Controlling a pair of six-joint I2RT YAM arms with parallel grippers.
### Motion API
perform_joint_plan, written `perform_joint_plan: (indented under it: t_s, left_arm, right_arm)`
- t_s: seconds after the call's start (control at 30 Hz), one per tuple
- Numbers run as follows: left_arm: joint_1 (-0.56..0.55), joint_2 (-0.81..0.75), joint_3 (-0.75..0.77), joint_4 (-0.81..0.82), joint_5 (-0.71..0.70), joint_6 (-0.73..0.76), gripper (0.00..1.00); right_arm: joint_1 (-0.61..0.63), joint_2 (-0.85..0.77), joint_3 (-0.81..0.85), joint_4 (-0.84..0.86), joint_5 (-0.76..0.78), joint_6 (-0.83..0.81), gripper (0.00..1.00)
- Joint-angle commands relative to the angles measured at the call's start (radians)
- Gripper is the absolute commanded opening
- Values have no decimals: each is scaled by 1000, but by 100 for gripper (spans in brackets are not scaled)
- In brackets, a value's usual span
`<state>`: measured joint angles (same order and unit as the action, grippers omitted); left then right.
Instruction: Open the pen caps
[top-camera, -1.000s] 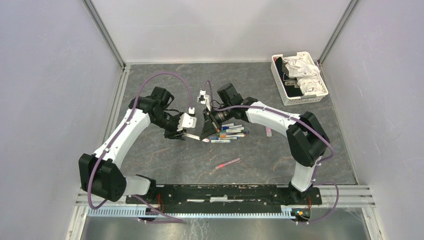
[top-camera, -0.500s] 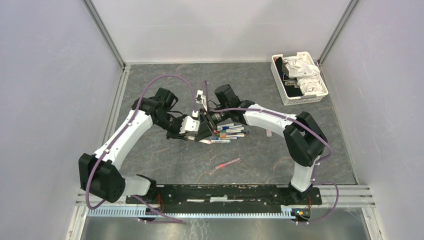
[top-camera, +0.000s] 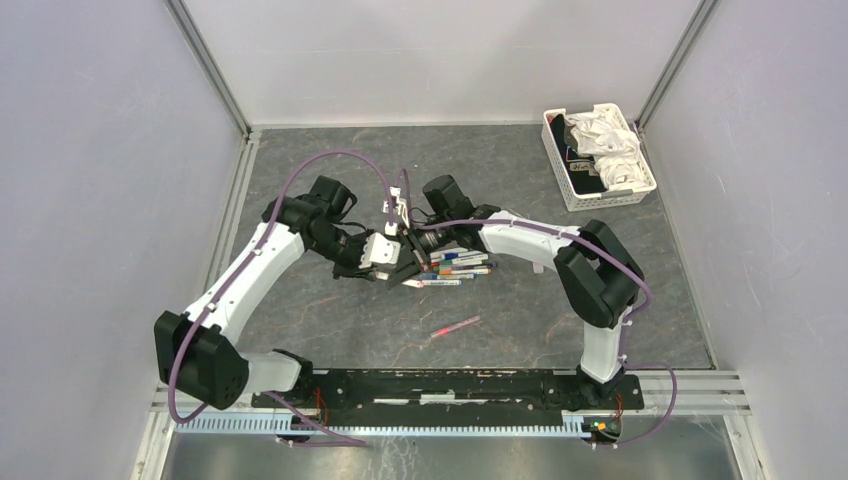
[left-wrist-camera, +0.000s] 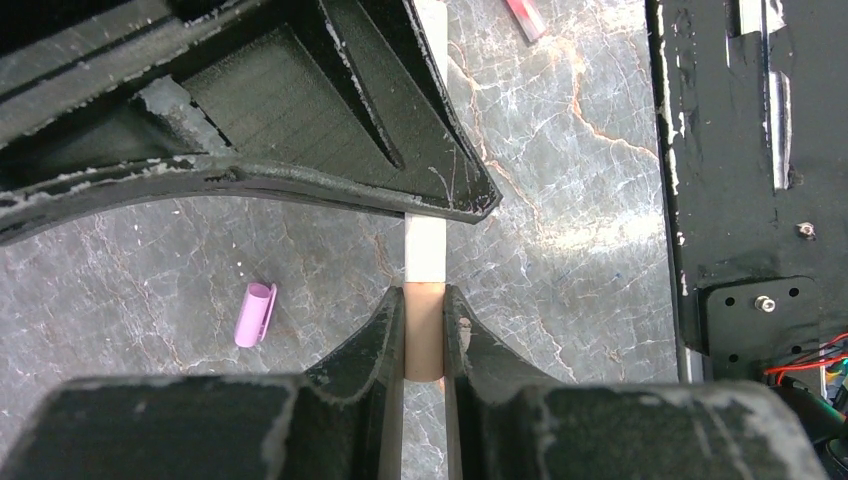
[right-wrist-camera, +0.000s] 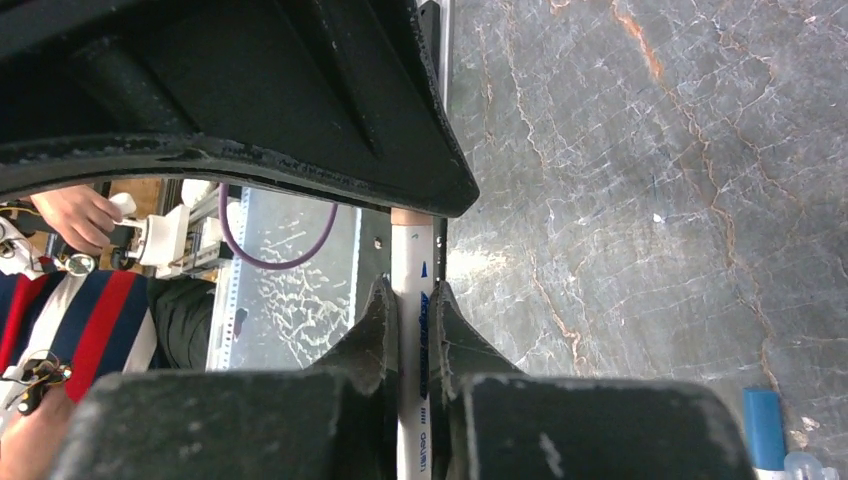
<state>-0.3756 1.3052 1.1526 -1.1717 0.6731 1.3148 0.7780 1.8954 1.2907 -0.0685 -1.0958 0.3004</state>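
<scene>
A peach cap (left-wrist-camera: 424, 335) is pinched between the fingers of the left gripper (left-wrist-camera: 424, 297). It is held clear of the grey marbled table (left-wrist-camera: 590, 200) and in line with the white barrel (left-wrist-camera: 424, 250), on which it is still seated. A purple cap (left-wrist-camera: 255, 314) lies loose on its side on the table, left of the held one and apart from it. A blue cap (right-wrist-camera: 765, 425) rests on the table at the right wrist view's lower right edge; whether a pen sits in it cannot be told. From above, a row of pens (top-camera: 455, 268) lies side by side, their coloured ends blue, orange and red among them, though too small to tell every shade apart.
</scene>
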Motion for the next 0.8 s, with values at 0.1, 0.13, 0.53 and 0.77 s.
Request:
perform_joint_plan:
  t_s: [0.1, 0.13, 0.53, 0.77]
  left_arm:
    - [-5, -38, 17, 14, -88, 4, 2]
    - [-4, -41, 12, 13, -105, 15, 2]
    - [38, -54, -39, 37, -417, 166, 2]
    - [102, -8, -41, 95, -287, 118, 2]
  right_arm:
    - [-3, -49, 14, -163, 33, -164, 0]
    - [-8, -62, -11, -164, 39, -171, 0]
    - [-51, -183, -187, -329, 110, -339, 0]
    - [-190, -312, -271, -256, 228, -252, 0]
